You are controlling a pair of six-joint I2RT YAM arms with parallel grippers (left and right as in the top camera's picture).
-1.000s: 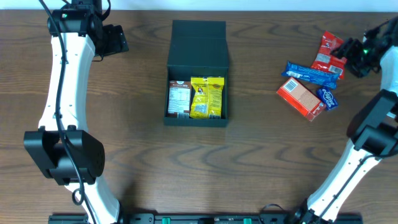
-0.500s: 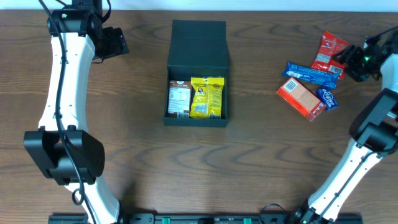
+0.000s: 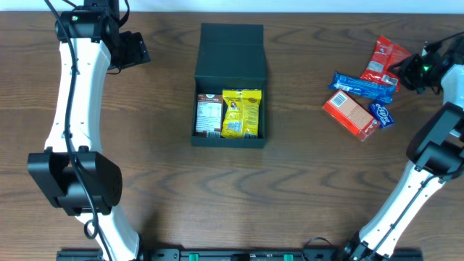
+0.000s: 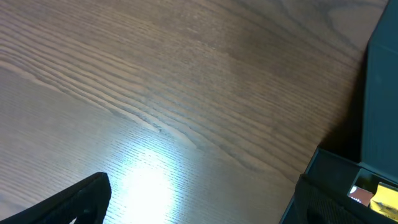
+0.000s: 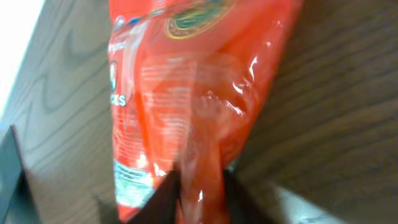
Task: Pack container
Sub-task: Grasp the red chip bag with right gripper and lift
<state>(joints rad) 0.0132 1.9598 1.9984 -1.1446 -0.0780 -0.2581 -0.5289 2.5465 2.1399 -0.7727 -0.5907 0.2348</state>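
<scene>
The container point(image 3: 230, 51), a dark teal-black box with its flap lid folded back, lies at the table's middle, seen from overhead. A brown-and-white packet point(image 3: 209, 116) and a yellow packet point(image 3: 241, 114) lie side by side inside it. At the far right my right gripper point(image 3: 403, 68) is shut on the near edge of a red snack packet point(image 3: 383, 58). The right wrist view shows that red packet point(image 5: 193, 87) pinched between the dark fingers of the right gripper point(image 5: 200, 190). My left gripper point(image 3: 135, 48) hovers open left of the container. In its wrist view the left gripper point(image 4: 199, 202) holds nothing, with the container point(image 4: 380, 93) at the right edge.
Beside the red packet lie a long blue bar point(image 3: 362, 85), a red-orange snack carton point(image 3: 351, 114) and a small blue packet point(image 3: 383, 114). Both white arms rise from the table's near edge. The dark wooden table point(image 3: 145, 159) ends just behind the container's lid.
My right gripper's jaws have closed on the red packet's edge; a second ago they stood apart around it. The left arm and the container have not moved.
</scene>
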